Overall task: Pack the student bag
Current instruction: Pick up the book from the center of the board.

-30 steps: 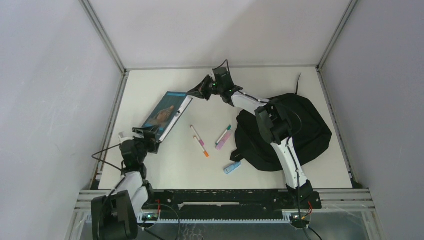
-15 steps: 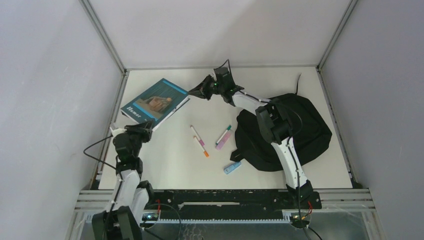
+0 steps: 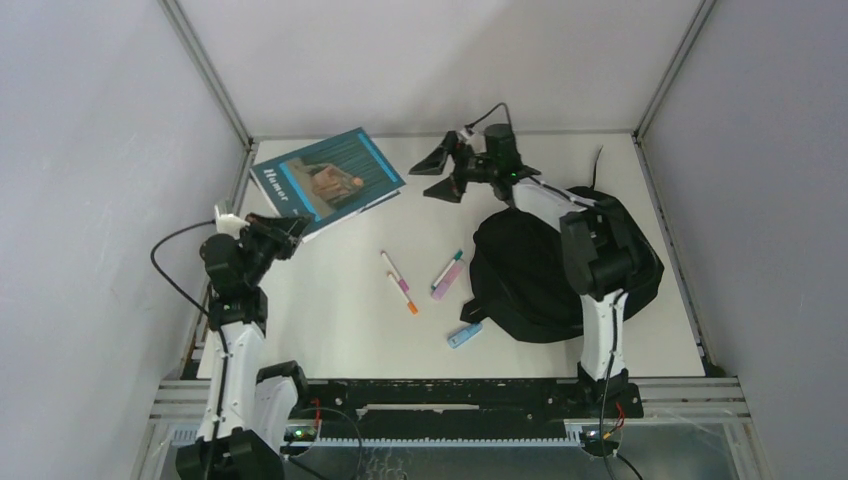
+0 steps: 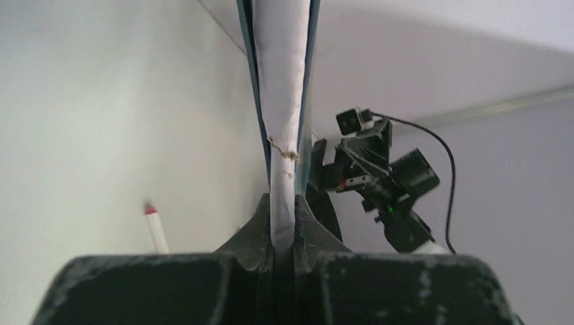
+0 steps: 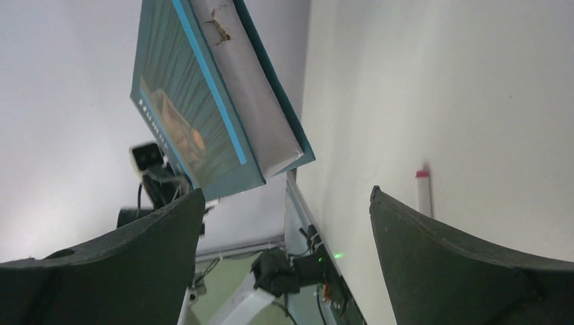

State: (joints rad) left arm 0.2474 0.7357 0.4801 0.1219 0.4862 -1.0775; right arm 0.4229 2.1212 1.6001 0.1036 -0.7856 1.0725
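A teal hardcover book is held above the table's far left corner, cover up. My left gripper is shut on its near corner; in the left wrist view the white page edge runs up from between the closed fingertips of that gripper. My right gripper stands open just right of the book, apart from it. In the right wrist view the book hangs beyond that gripper, with nothing between its fingers. The student bag, black and soft, lies on the right under the right arm.
Two markers and a purple-and-teal pen lie mid-table. A small light blue item sits near the bag's front edge. The enclosure's metal frame and grey walls close in on the left, back and right.
My right gripper opened, let go of the book and drew back to the right. My left gripper shut on the book's near corner and carried it up toward the far left, turning it flatter.
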